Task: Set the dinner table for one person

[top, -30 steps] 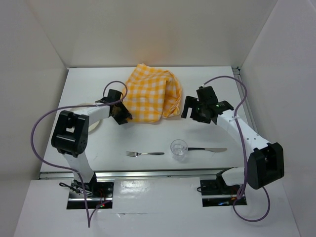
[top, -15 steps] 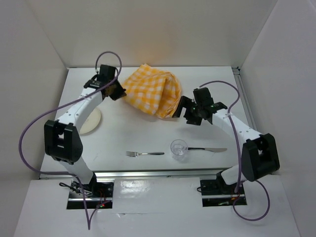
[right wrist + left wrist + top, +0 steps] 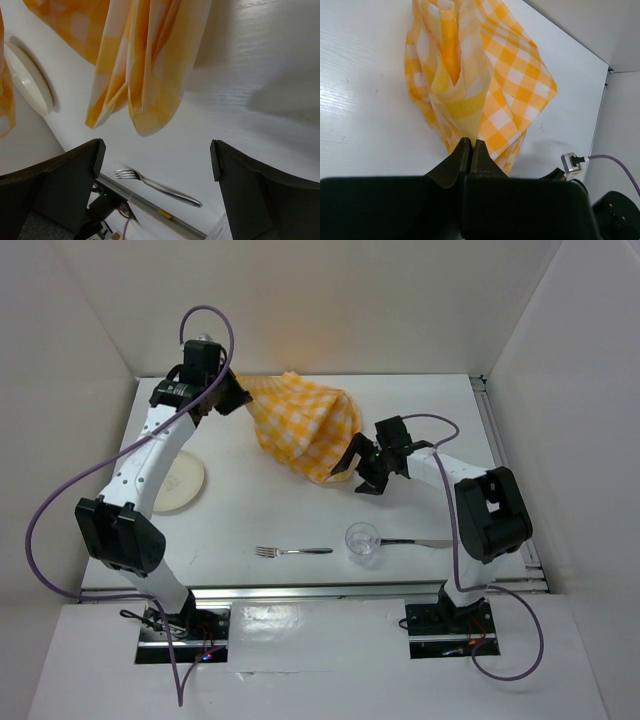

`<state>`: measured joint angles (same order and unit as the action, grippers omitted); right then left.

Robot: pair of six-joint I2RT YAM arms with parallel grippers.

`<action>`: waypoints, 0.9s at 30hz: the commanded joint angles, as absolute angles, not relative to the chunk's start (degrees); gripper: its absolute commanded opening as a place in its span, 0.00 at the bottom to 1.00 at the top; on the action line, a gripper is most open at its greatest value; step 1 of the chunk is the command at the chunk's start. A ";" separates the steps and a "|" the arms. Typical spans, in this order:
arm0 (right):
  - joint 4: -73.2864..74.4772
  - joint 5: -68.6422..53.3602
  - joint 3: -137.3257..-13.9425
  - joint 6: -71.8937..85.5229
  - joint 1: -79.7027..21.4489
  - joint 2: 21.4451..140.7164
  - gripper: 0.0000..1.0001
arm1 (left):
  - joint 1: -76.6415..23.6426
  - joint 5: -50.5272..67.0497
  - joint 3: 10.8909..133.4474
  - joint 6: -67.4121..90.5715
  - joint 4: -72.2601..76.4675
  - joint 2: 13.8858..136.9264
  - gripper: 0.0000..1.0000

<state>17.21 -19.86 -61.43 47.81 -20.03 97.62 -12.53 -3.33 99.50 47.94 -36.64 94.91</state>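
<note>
Left claw (image 3: 237, 400) is clamped shut on a bunched corner of the yellow-and-white checked cloth (image 3: 305, 425). In the left wrist view the fingertips (image 3: 471, 142) meet with the fabric (image 3: 490, 75) pinched between them. That corner is held up at the far left of the surface (image 3: 250, 510). The rest of the cloth falls in folds down and to the right.

Right claw (image 3: 352, 468) is wide open with nothing in it, just beside the cloth's lower right end. In its wrist view the claw (image 3: 156, 155) is spread and the hanging folds (image 3: 145, 75) sit ahead of the gap. I can't tell whether the fabric touches either finger.

The surface is the white top in front of both arm bases. It has white walls on three sides and a metal rail along the near edge.

On it:
- The plate (image 3: 180, 483) lies flat on the left side, next to the left arm, well apart from the cutlery. It also shows at the left edge of the right wrist view (image 3: 27, 75).
- The fork (image 3: 293, 551) is near the front edge, tines pointing left.
- The clear glass (image 3: 363, 541) stands upright just right of the fork.
- The knife (image 3: 425, 543) lies right of the glass, with its handle end up against it.
</note>
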 commanded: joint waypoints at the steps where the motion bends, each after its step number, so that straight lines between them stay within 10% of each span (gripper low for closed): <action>1: 11.87 -23.02 -64.25 51.42 -19.78 100.10 1.00 | -12.22 -2.03 102.66 46.58 -37.09 95.27 0.00; 11: 6.07 -21.29 -67.14 57.39 -19.78 106.52 0.97 | -12.22 -1.41 104.85 46.05 -37.62 95.80 0.00; 13: 4.75 -20.31 -67.76 57.92 -20.30 107.05 0.80 | -11.69 -1.41 105.38 46.05 -37.62 95.80 0.00; 14: 5.62 -19.35 -68.55 57.22 -20.30 107.05 0.44 | -11.69 -1.41 106.34 45.45 -38.23 95.80 0.00; 17: 11.74 -15.13 -75.21 52.66 -18.29 106.27 0.00 | -10.20 -0.79 109.41 44.13 -38.76 97.11 0.00; 27: 21.79 -18.18 -96.32 40.44 4.20 100.03 0.00 | -1.51 4.31 127.18 41.75 -42.98 103.89 0.00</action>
